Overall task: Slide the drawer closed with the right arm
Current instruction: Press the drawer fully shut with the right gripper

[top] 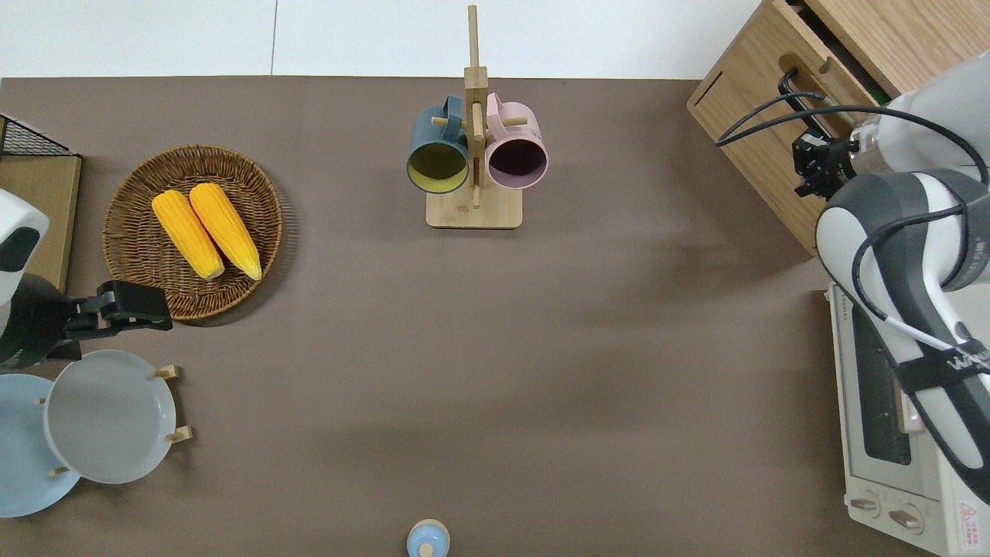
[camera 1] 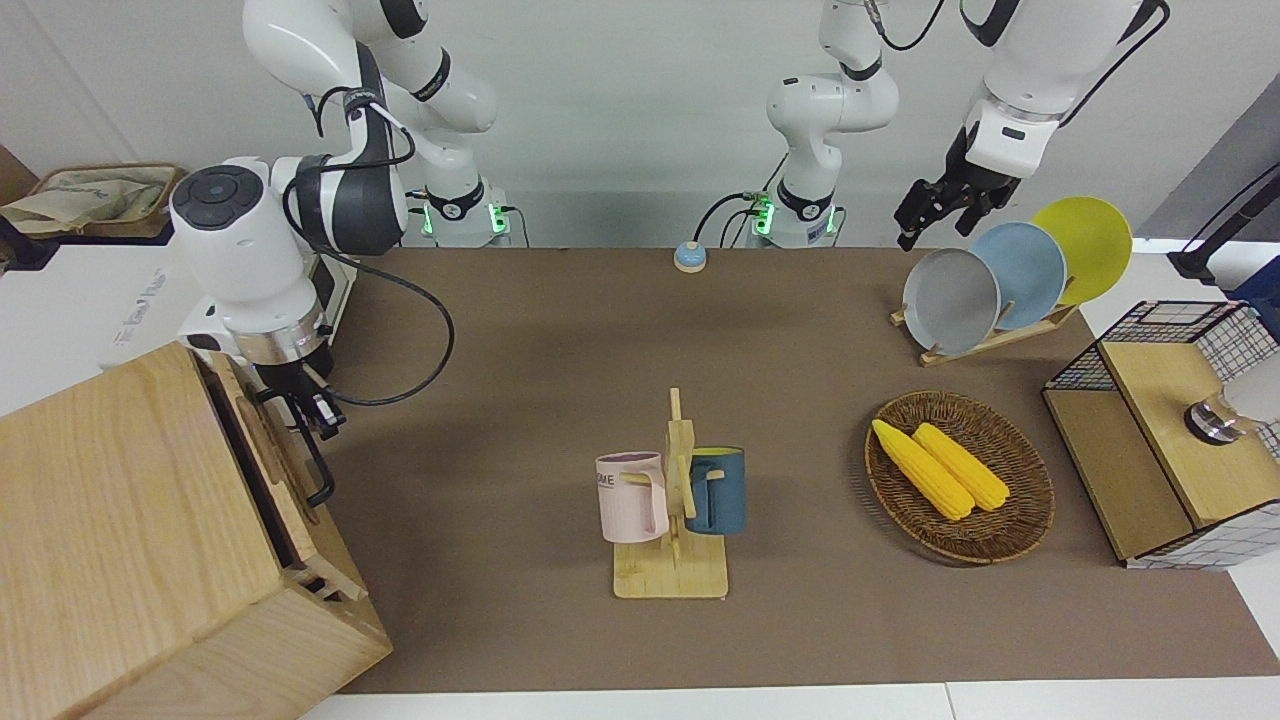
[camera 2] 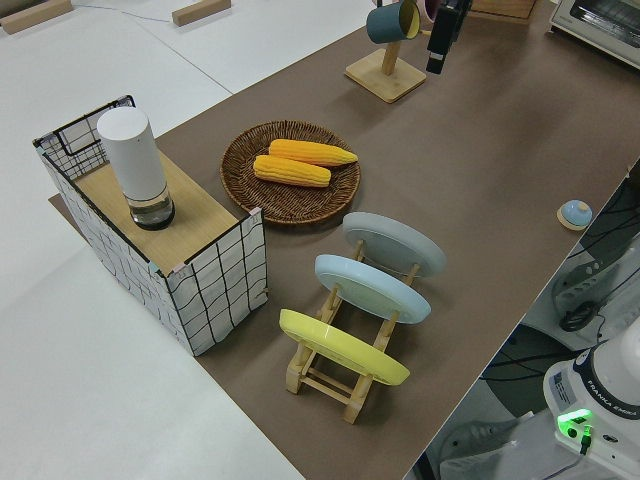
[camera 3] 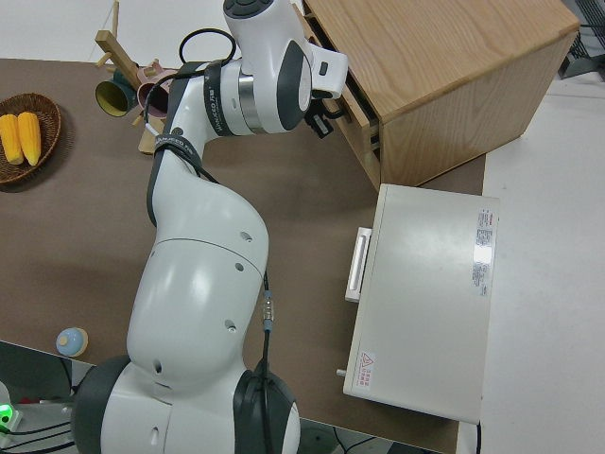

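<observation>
Your right gripper sits against the front of the drawer, right by its black bar handle; you cannot tell from here how its fingers stand. The drawer is pushed almost fully into the wooden cabinet at the right arm's end of the table. Your left arm is parked.

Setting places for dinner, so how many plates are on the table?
3, all upright in the wooden rack at the left arm's end: grey plate, blue plate, yellow plate. None seem hidden.
</observation>
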{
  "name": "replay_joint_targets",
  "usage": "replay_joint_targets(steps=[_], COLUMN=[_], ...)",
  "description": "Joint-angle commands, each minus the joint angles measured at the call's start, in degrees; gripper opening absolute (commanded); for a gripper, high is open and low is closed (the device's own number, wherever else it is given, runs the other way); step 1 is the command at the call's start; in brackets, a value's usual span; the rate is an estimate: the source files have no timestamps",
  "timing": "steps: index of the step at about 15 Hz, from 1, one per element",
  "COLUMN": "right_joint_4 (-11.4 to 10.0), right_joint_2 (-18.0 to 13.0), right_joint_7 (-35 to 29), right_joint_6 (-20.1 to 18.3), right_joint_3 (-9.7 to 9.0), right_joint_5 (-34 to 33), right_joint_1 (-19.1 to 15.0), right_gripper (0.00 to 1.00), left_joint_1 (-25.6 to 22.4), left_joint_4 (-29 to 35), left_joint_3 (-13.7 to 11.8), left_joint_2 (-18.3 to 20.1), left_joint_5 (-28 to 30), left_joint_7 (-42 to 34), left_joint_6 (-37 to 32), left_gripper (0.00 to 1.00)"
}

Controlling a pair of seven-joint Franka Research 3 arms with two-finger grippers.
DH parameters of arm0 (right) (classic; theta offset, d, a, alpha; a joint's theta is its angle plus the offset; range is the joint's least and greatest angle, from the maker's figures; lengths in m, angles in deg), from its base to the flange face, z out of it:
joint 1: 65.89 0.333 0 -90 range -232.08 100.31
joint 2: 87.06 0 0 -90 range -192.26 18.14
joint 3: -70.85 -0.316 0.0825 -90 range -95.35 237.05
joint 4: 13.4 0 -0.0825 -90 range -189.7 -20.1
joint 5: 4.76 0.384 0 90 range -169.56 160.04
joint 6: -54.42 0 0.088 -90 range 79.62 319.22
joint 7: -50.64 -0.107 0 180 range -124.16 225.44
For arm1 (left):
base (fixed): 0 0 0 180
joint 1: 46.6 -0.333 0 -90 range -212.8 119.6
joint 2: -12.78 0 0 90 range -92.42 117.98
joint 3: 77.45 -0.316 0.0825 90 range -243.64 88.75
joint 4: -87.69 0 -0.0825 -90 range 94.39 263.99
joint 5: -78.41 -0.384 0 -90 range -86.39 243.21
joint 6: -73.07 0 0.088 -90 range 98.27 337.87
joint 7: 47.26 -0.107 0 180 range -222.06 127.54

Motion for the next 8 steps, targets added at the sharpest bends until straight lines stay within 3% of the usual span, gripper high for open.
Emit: replay_joint_targets(steps=[1, 8], right_joint_4=[4.7, 5.0], right_joint_2=[3.4, 4.8], right_joint_7=[2.7, 4.5], right_joint_6=[0.5, 2.0], right_joint_3=[-1.80, -2.15], right_joint_5=[-1.5, -3.8], right_joint_1=[-3.0, -4.2], right_gripper=[0.000, 0.000], left_joint_1=[0.1, 0.1], left_joint_4=[-0.2, -0.2], left_joint_3=[-0.2, -0.2], left_joint_2=[0.5, 0.5], left_joint_5=[0.1, 0.1], left_joint_7=[-0.6, -0.5], left_joint_6=[-0.9, -0.9], left_gripper=[0.99, 0.99])
